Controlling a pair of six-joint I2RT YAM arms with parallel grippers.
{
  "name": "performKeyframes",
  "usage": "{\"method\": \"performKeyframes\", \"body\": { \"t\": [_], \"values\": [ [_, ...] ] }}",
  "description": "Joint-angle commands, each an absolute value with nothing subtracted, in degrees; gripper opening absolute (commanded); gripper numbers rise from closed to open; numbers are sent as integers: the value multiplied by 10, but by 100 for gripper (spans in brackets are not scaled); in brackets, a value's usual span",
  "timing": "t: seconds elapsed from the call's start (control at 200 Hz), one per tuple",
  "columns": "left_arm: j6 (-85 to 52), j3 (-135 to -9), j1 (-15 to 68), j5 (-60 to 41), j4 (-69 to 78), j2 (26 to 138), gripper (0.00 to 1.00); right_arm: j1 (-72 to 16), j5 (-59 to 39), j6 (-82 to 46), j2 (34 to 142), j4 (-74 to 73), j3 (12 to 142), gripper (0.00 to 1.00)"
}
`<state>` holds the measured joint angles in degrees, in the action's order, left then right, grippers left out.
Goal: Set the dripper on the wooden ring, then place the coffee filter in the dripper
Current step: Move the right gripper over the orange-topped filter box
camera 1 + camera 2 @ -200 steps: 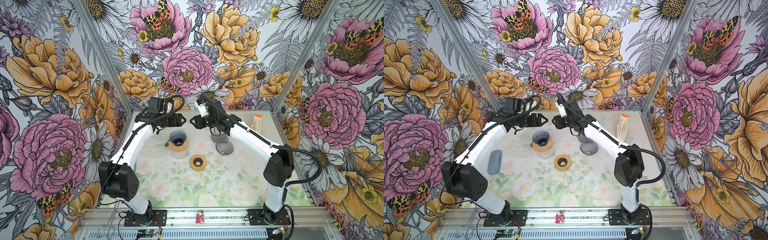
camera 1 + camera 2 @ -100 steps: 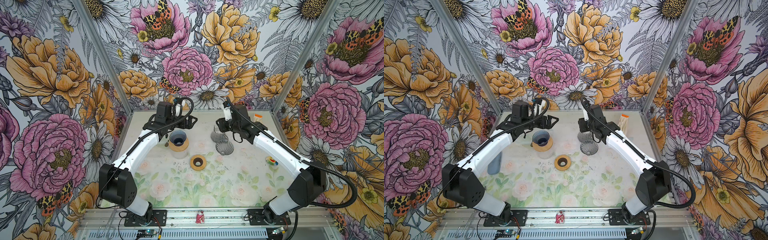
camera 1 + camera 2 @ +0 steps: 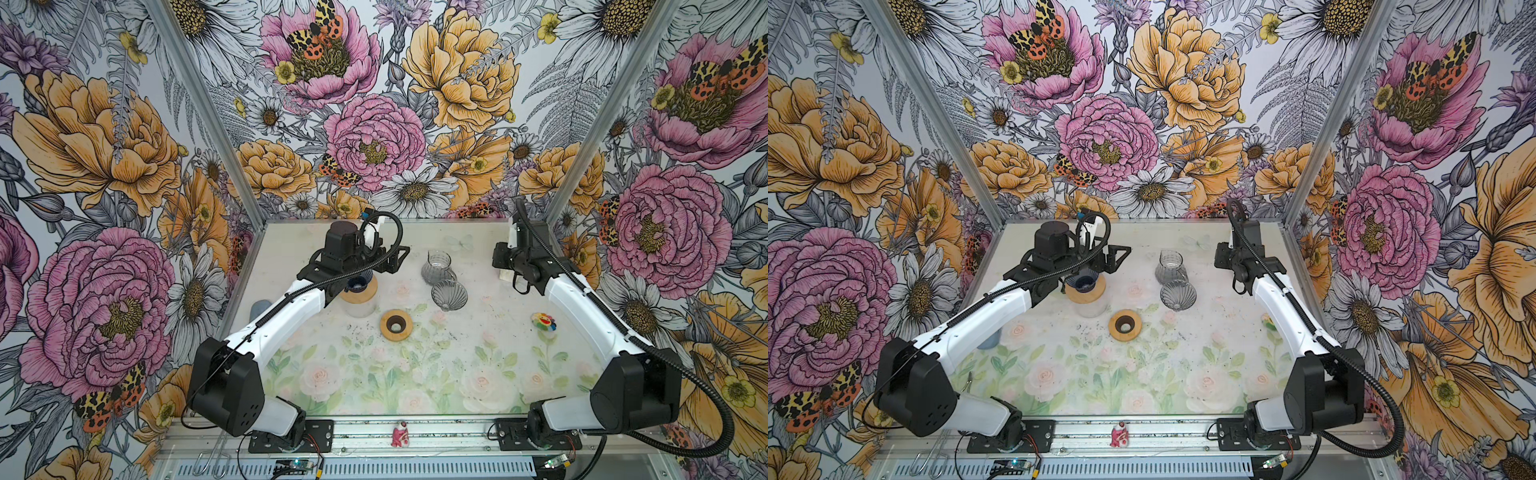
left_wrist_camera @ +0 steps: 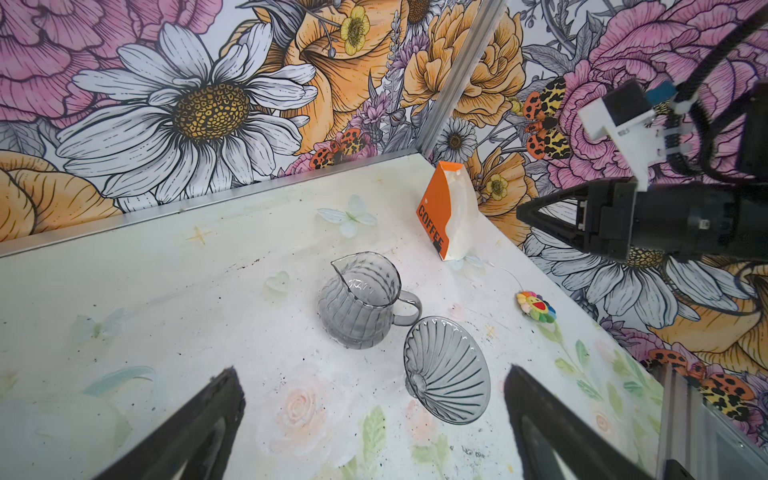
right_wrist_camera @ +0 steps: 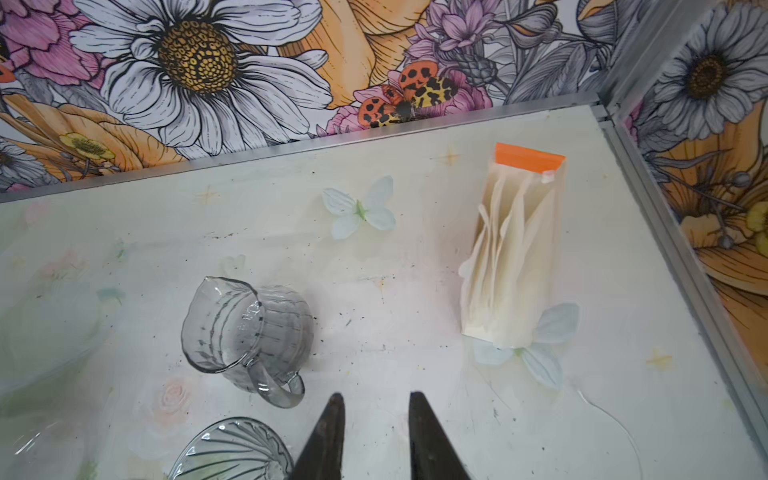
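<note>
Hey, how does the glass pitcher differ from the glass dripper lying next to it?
The pitcher stands upright; the dripper lies tipped on its side. The pitcher is rounded with a spout and handle; the dripper is a flared cone. Both are ribbed smoky grey glass.

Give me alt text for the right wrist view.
The right gripper, jaws slightly apart and empty, hovers short of a cream paper coffee-filter pack with an orange top. A ribbed grey glass pitcher and ribbed glass dripper sit nearby.
</note>
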<state>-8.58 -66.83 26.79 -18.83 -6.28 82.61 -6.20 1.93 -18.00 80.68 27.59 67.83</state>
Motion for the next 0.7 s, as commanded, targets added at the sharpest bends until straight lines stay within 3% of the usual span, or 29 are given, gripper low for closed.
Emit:
{"method": "performKeyframes", "body": {
  "t": [0.0, 0.691],
  "values": [
    [-81, -658, 282, -176, -29, 819, 99, -35, 8, -193, 809, 261, 674, 29],
    [-101, -664, 305, -155, -55, 845, 99, 3, 27, -208, 1000, 250, 785, 30]
  ]
}}
